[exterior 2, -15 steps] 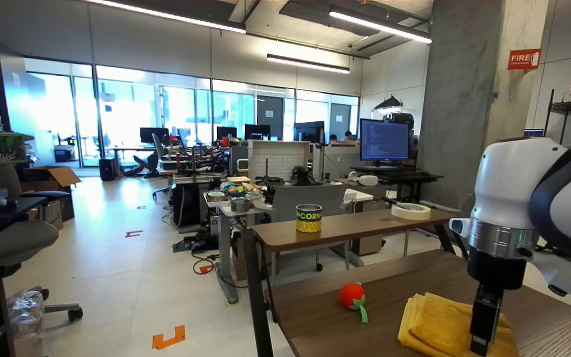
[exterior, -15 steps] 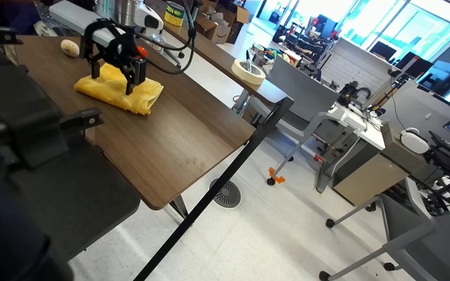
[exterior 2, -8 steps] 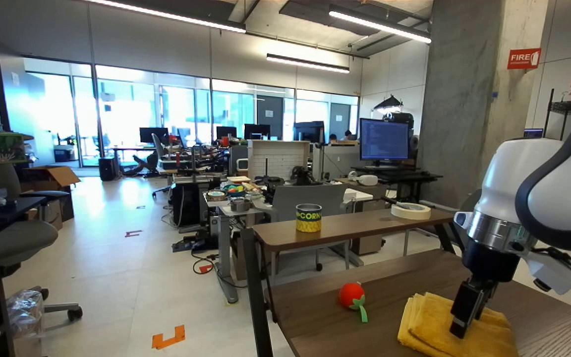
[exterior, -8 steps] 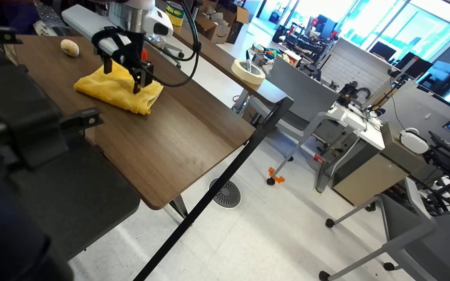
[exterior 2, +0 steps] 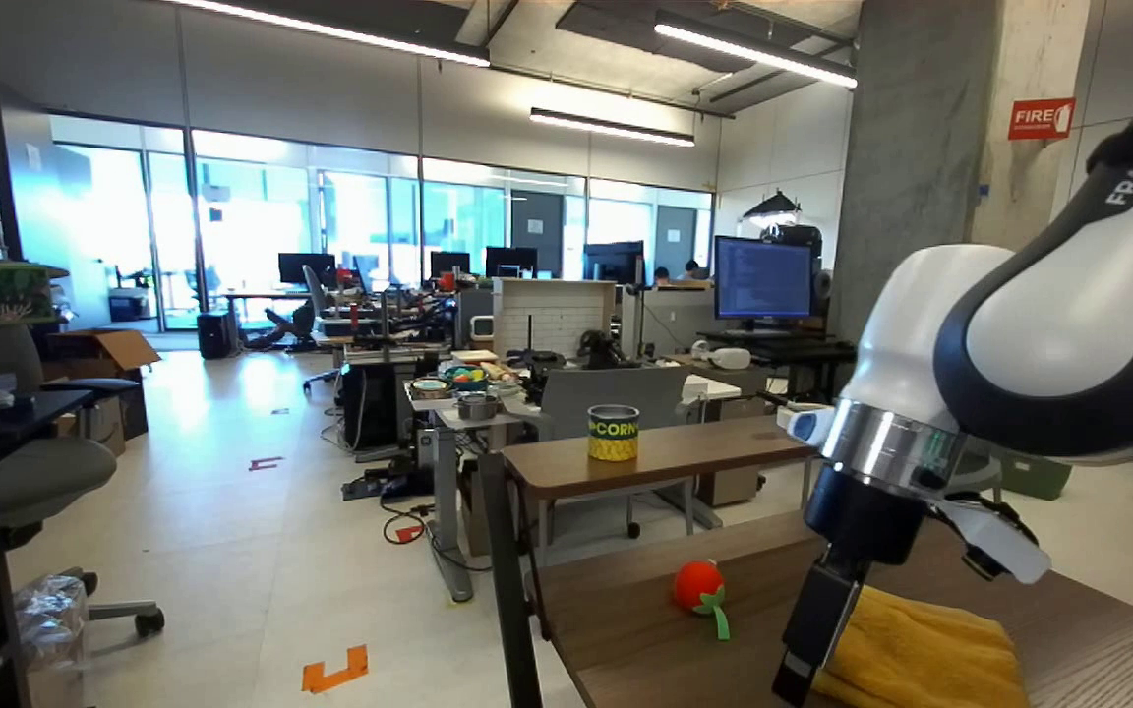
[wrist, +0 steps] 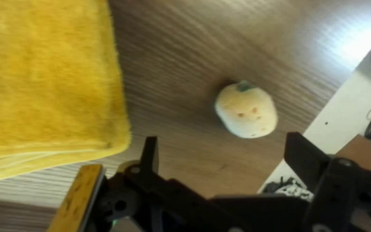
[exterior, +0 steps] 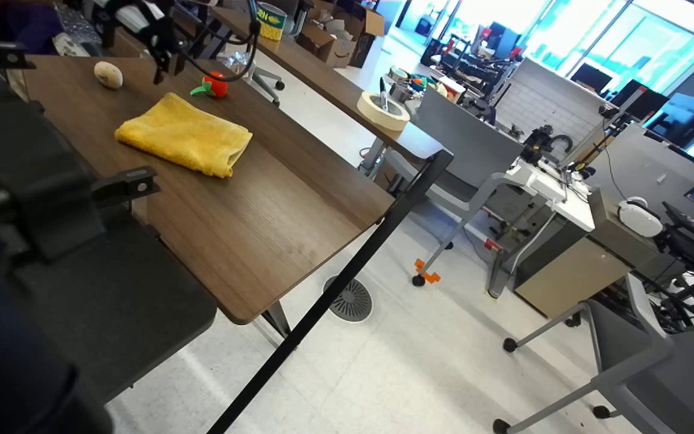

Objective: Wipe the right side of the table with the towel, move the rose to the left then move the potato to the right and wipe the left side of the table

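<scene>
Tool (wrist: 222,141) hangs tilted, jaws spread (towel (exterior: 183,135) and potato (wrist: 247,112) apart).

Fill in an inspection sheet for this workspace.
Surface: long brown wood-grain tabletop; faint marks near one end.
Job's things: folded yellow cloth towel, pale speckled oval potato and green-stemmed round red rose, lying apart on the tabletop.
Clutter: yellow-and-dark cylindrical CORN can and round cream tape roll, both on the raised brown shelf.
Gripper: black two-fingered claw, open, holding nothing.
Cables: thin black cable loops in the air, passing before the rose in an exterior view.
Surroundings: grey chairs, brown cardboard box, lit rectangular monitor.
</scene>
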You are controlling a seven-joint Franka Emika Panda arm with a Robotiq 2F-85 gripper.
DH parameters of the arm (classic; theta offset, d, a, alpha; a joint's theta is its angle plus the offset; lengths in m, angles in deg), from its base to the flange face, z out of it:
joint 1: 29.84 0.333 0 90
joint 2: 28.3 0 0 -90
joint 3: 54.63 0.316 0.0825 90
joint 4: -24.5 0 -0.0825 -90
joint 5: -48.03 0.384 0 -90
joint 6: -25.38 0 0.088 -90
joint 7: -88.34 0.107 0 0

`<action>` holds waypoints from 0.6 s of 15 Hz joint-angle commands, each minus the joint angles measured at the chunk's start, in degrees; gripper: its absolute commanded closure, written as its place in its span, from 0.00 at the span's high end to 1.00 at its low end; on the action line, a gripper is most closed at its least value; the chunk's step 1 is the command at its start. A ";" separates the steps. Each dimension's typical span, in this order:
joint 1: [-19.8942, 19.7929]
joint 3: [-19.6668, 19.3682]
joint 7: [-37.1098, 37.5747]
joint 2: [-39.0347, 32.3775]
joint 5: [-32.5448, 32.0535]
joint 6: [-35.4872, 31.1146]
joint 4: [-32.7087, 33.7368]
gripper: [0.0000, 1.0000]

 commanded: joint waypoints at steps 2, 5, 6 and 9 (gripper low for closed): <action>19.28 -9.74 10.07 -3.31 -4.90 9.30 8.99 1.00; 33.63 -19.24 16.37 -5.69 -6.95 11.48 14.14 1.00; 37.06 -21.52 18.17 -6.46 -7.60 12.26 15.43 1.00; 44.24 -26.71 22.48 -6.90 -9.72 14.73 16.88 1.00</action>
